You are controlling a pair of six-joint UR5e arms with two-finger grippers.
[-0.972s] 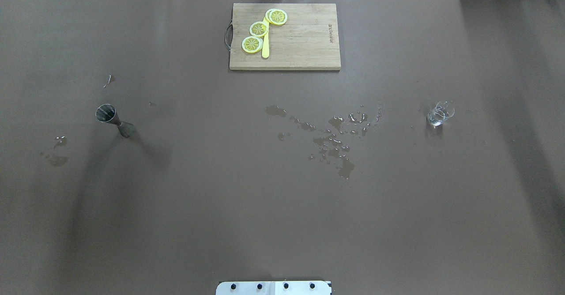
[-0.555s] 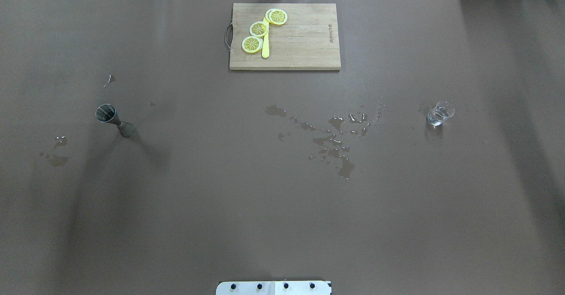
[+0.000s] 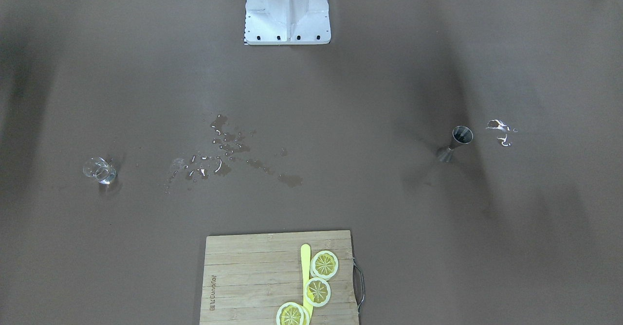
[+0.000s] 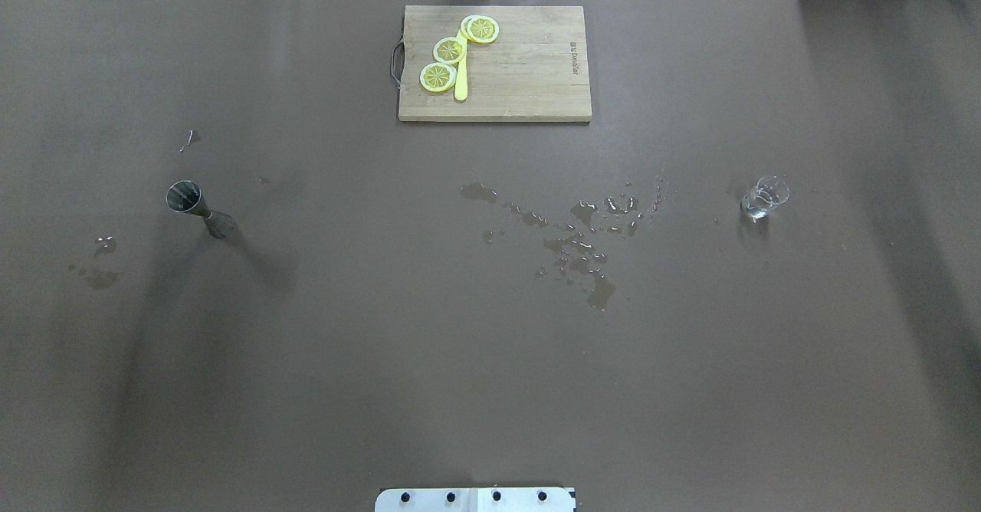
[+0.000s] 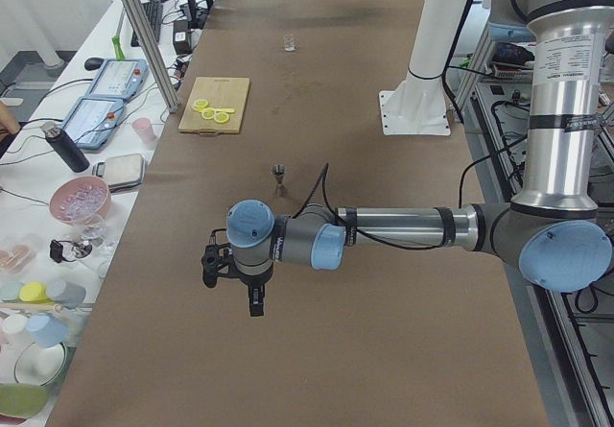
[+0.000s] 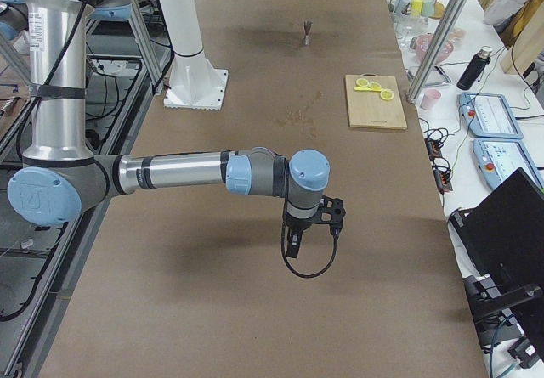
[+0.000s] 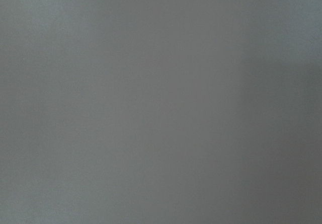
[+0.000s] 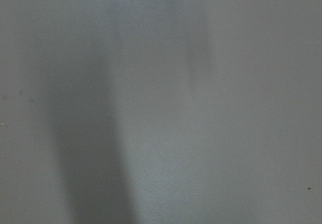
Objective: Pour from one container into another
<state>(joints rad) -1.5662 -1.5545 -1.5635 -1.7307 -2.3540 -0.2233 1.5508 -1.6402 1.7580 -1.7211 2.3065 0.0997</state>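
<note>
Overhead exterior view shows the clear glass tumbler (image 4: 763, 196) standing upright on the brown table (image 4: 460, 389), at the right middle of the frame, with a little clear liquid in it. The steel jigger (image 4: 198, 210) stands upright at the left middle of the frame, well apart from the tumbler, and nothing touches either of them. Between them, nearer to the tumbler, lie spilled water patches (image 4: 582, 247). At the upper middle is a wooden cutting board (image 4: 521, 75) with lemon slices (image 4: 449, 50) and a yellow knife (image 4: 460, 83) on it.

No arm enters this view. In the side views the left gripper (image 5: 254, 302) and the right gripper (image 6: 292, 246) hang above bare table, far from both vessels; I cannot tell if their fingers are spread or pressed together. Both wrist views show only blurred table surface.
</note>
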